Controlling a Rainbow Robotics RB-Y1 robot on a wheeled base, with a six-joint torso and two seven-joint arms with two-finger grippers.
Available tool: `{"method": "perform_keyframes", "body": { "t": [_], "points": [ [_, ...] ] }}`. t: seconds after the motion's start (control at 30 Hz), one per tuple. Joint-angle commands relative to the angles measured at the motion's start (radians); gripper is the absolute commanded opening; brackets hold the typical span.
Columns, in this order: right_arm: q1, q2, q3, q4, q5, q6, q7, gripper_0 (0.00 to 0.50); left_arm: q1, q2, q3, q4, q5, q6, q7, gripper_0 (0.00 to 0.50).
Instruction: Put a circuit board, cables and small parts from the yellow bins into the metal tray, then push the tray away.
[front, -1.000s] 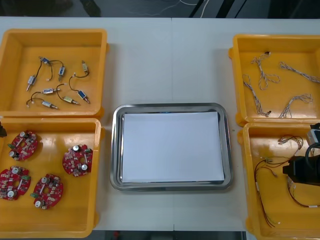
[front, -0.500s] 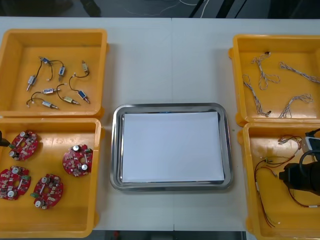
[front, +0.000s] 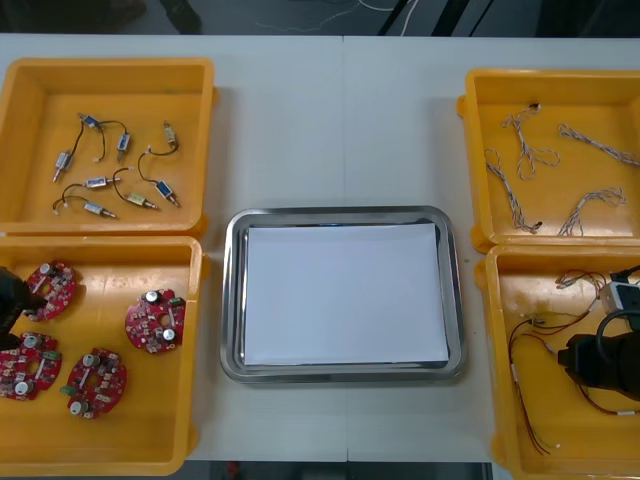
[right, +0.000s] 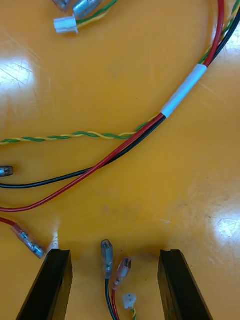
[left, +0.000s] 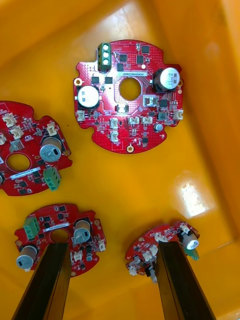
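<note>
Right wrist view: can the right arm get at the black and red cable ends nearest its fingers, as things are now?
Probably yes: the right gripper has its fingers open on either side of the cable ends, and nothing covers them.

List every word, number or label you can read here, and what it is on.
None can be read.
On the largest circuit board: white print and capacitor markings, too small to read.
White strip label on a neighbouring board: blurred.
White sleeve on the red and black cable: blank.
</note>
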Motion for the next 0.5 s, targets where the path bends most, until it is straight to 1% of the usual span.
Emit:
{"method": "perform_keyframes", "body": {
  "t": [0.03,0.5],
  "points": [
    [0.031,0.021,0.015,-0.009,0.019,-0.009,-0.041,0.500,0.094,-0.018,-0.042,-0.033,-0.020,-0.070,-0.047,0.500],
    [0.048,0.038,0.033,-0.009,0.047,-0.045,-0.049,0.500,0.207,-0.024,-0.122,-0.033,-0.057,-0.144,-0.053,0.500]
  ]
}}
